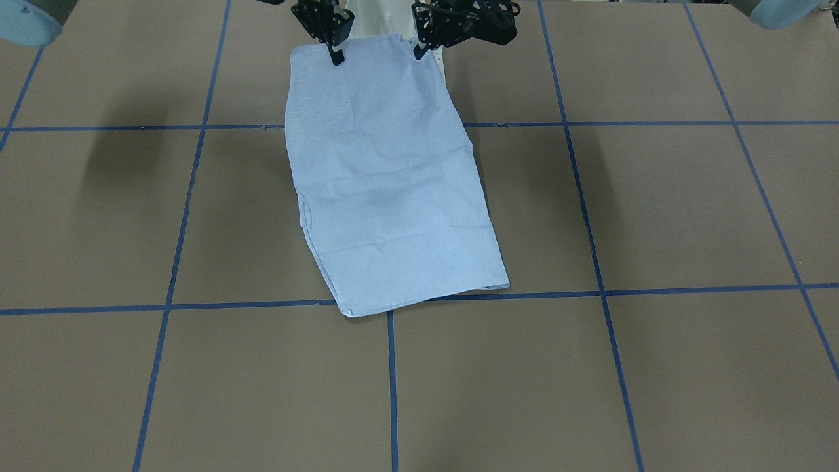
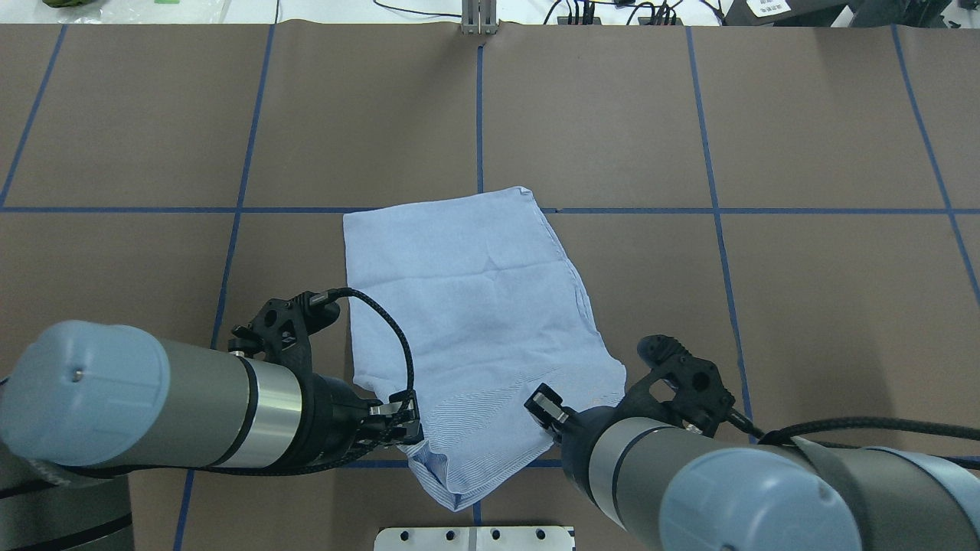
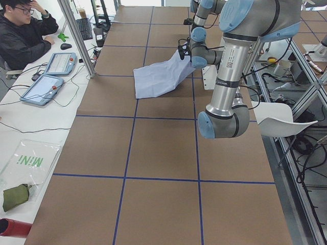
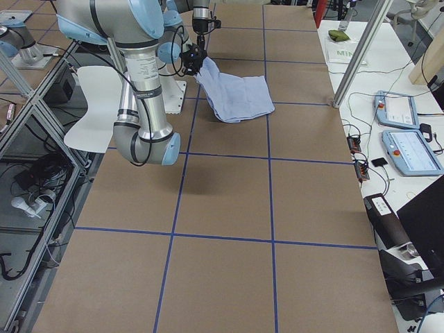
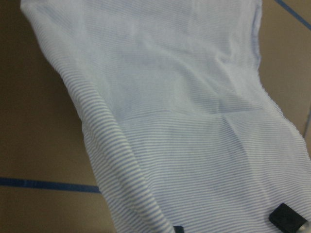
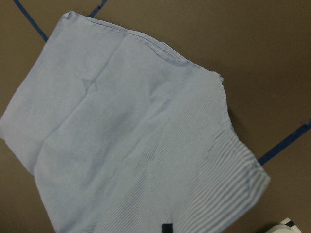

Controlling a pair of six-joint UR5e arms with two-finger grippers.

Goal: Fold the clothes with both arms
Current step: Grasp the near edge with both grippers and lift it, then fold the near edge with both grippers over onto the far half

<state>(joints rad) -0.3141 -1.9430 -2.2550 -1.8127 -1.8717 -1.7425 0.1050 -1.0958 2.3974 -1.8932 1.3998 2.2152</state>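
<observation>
The front view's top edge cuts off my black two-finger left pincer [image 1: 420,50] and right pincer [image 1: 335,58]. Overhead, my silver-grey tubular arms [image 2: 191,413] cover the near corners of the light blue-and-white striped shirt [image 2: 467,306].

The folded cloth shirt [image 2: 475,306] was light blue with fine white stripes; the flat brown table covering [image 2: 804,306] bore a dark-blue line grid [image 2: 712,210].

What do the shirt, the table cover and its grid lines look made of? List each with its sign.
Shirt: thin woven cloth, probably cotton, matte; fine stripes, soft creases, limp drape.
Table cover: matte brown paper or card, perhaps; flat, no sheen.
Grid lines: blue tape, likely; narrow straight strips.
</observation>
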